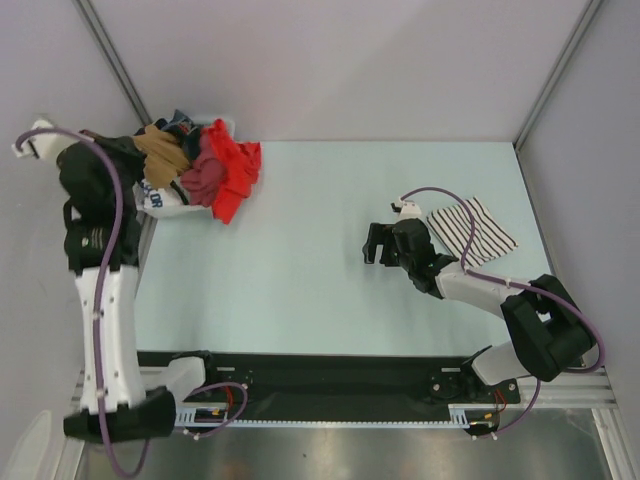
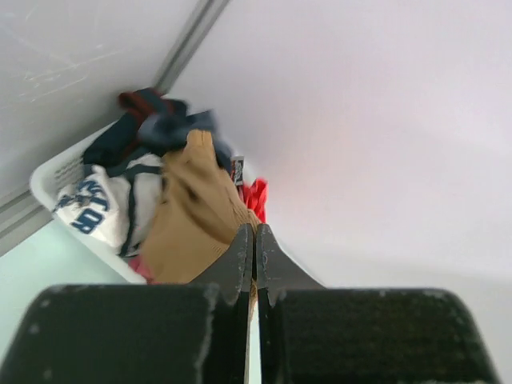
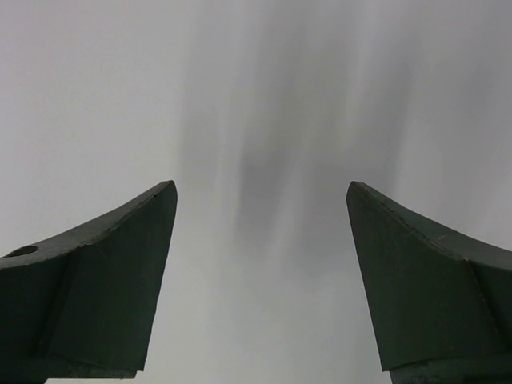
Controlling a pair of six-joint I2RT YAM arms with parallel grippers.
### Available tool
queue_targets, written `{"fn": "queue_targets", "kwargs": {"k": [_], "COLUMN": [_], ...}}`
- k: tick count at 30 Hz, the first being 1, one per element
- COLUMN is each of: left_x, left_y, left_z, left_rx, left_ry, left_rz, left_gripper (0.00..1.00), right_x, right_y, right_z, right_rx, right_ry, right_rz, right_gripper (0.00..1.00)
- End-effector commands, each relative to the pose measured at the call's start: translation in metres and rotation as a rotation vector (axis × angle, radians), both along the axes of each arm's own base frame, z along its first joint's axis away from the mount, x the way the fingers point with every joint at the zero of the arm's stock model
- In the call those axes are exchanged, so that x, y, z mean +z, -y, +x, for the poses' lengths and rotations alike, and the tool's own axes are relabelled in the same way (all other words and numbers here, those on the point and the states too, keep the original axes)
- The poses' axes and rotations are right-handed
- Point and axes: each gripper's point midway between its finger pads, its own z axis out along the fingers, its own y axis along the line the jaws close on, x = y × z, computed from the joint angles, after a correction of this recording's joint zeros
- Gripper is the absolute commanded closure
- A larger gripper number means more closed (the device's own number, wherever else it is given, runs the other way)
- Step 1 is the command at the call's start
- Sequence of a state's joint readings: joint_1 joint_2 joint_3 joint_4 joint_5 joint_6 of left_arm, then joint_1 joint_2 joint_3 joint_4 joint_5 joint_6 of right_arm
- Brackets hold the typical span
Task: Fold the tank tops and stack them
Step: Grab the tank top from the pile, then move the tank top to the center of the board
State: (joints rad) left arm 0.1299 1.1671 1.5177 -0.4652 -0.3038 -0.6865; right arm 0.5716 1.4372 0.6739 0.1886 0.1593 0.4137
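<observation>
Jaws of left gripper pinched together on tan top to draw it from basket, right gripper spread wide near folded striped top on table, likely awaiting the next fold.

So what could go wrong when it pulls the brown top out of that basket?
1. The brown top sits tangled among other clothes in the basket, so lifting it may drag the white printed shirt out too.
2. The left jaws are shut on what looks like just its edge, so it might slip free.
3. The red cloth hangs over the basket's rim and could tumble onto the table.
</observation>
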Motion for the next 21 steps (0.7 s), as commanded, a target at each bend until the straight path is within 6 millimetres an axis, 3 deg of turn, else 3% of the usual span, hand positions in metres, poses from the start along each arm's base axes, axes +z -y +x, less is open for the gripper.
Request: {"fn": "queue_targets", "kwargs": {"k": [1,4,5,9,11,13,15,21], "left_x": [0.062,0.075,0.087,0.12,0.143,0.156,0.163,0.152], "left_y": [0.031,0.058,0.06,0.039,0.044,0.056,0.083,0.152], "left_z": [-0.046,-0.082,-0.108,-0.173,-0.198,-0.207,-0.212,-0.204], "left_rx": [-0.114,-0.215,-0.213,-0.079,-0.104,-0.169,-0.318,-0.73], "left_ry": [0.242,0.303,0.359,0.474,0.523,0.562,0.593,0.621], "left_rz": [-0.016,-0.051,-0.049,-0.005,0.029,0.041,0.035,-0.089], "left_gripper": [1.0,1.0,1.0,1.0,1.0,1.0,1.0,1.0], "right_x": [0.017,0.017,0.018,0.016,0.016,0.017,0.016,0.015], "right_y": [-0.003,-0.002,-0.003,-0.003,-0.004,-0.005,-0.006,-0.004], "right_z": [0.01,0.011,0.01,0.009,0.01,0.01,0.011,0.011], "right_rx": [-0.009,-0.011,-0.011,-0.006,-0.003,0.003,0.004,-0.005], "right_ry": [0.043,0.044,0.047,0.041,0.039,0.04,0.037,0.037], "right_rz": [0.019,0.021,0.022,0.019,0.023,0.026,0.025,0.017], "right_gripper": [0.08,0.09,0.09,0.08,0.09,0.09,0.09,0.08]}}
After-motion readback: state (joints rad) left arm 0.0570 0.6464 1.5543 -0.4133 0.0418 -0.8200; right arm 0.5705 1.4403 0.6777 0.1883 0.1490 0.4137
